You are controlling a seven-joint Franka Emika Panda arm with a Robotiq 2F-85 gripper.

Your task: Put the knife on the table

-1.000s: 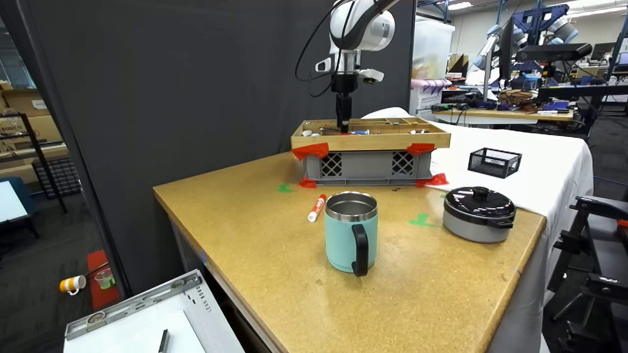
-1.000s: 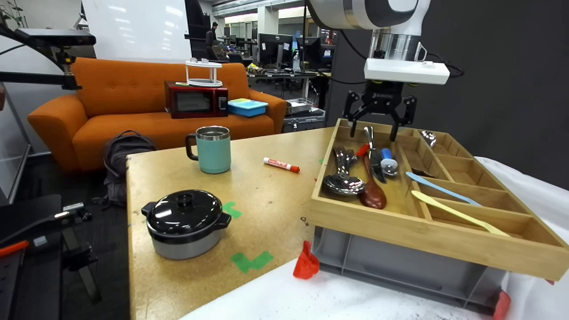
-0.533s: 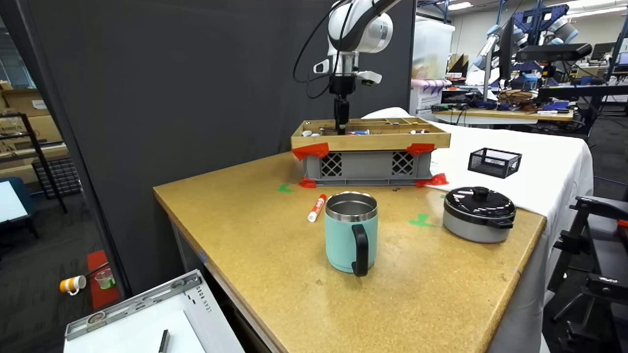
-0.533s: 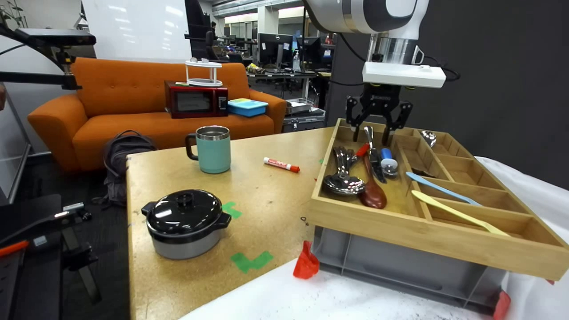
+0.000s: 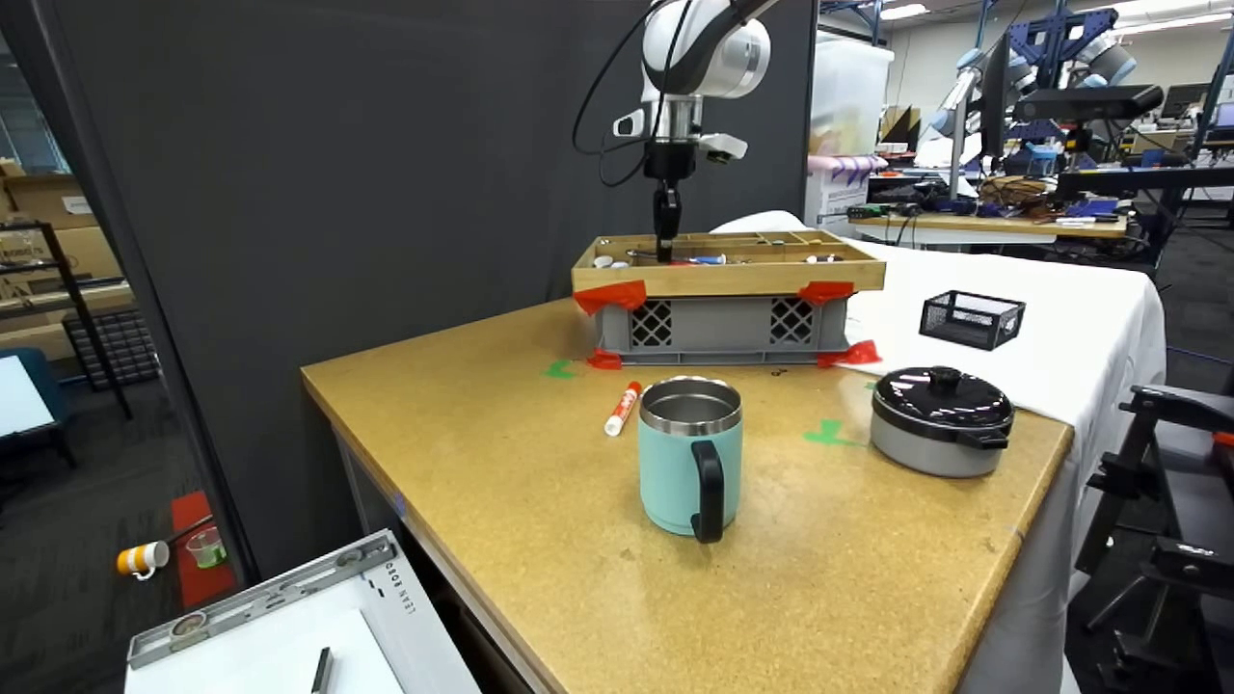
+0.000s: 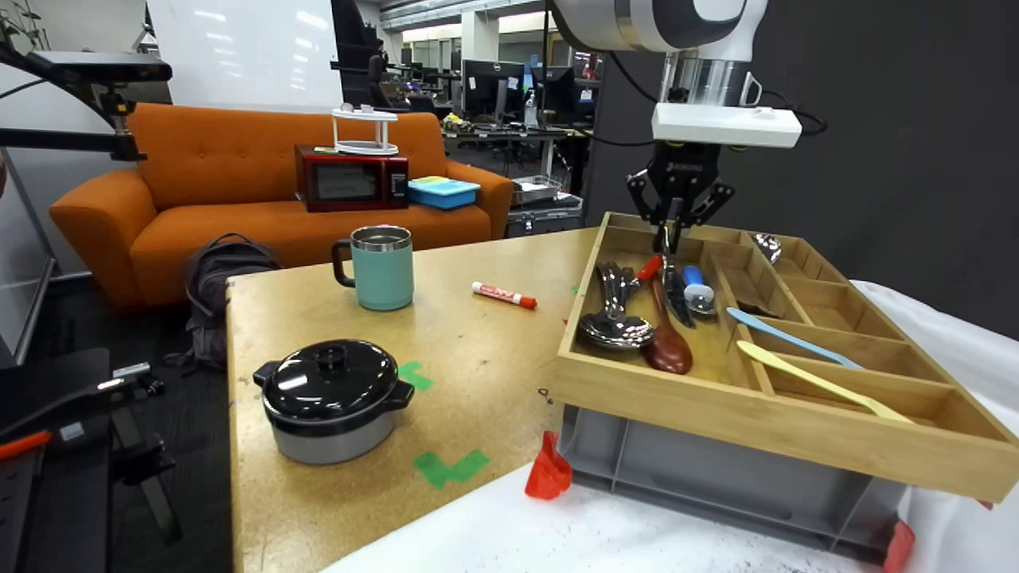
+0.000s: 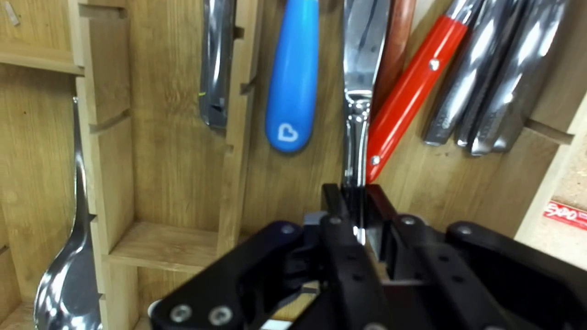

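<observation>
The knife (image 7: 363, 59) is silver, its blade pointing away from my gripper in the wrist view. It lies in the wide compartment of a wooden tray (image 6: 764, 418). My gripper (image 7: 353, 191) is shut on its handle, the fingers pressing from both sides; the handle's end is partly hidden between them. In an exterior view the gripper (image 6: 669, 239) reaches down into the tray at the far end of the knife (image 6: 675, 296). The tan wooden table (image 5: 521, 453) shows in both exterior views, in front of the raised tray.
Close to the knife lie a blue handle (image 7: 292, 87), a red handle (image 7: 410, 98), a brown spoon (image 6: 669, 348) and silver ladles (image 6: 617, 329). Tray walls surround the gripper. A mug (image 5: 673, 482), a marker (image 5: 623, 410) and a lidded pot (image 5: 935, 443) stand or lie on the table.
The gripper's fingers have come together from wide apart onto the knife's handle. The arm has shifted slightly, and the knife has barely moved in the tray.
</observation>
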